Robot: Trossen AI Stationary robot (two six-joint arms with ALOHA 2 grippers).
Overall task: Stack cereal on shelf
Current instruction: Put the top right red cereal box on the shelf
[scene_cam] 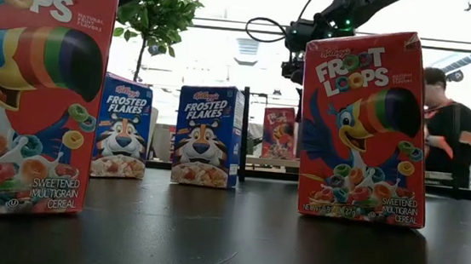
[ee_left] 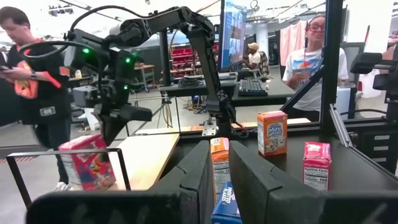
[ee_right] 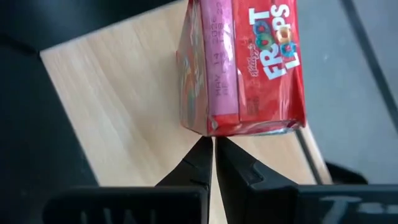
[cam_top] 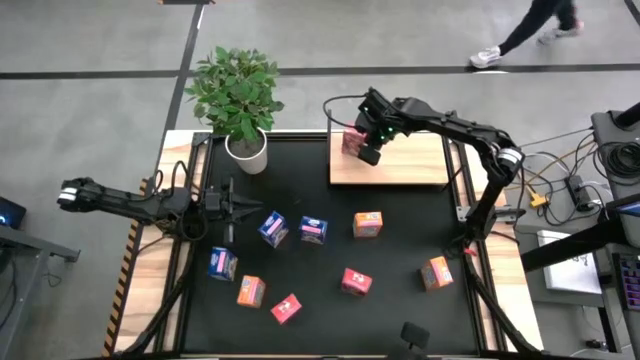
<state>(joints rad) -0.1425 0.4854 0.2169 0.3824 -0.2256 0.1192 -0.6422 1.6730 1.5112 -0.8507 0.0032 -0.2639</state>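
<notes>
Potted plant point(cam_top: 237, 95) w/ white pot is set at the table's far-left corner. A person's legs point(cam_top: 527, 35) are seen walking on grey floor beyond. Cables point(cam_top: 560, 185) are piled at right.

**Print on the cereal boxes**

Two red boxes point(scene_cam: 25, 88) point(scene_cam: 364, 126) read "Froot Loops" and "Sweetened Multigrain Cereal"; the nearer shows "(27g)". Two blue boxes point(scene_cam: 123, 126) point(scene_cam: 208, 135) read "Kellogg's Frosted Flakes". The red box on the shelf point(ee_right: 245, 65) reads "Froot Loops".
</notes>
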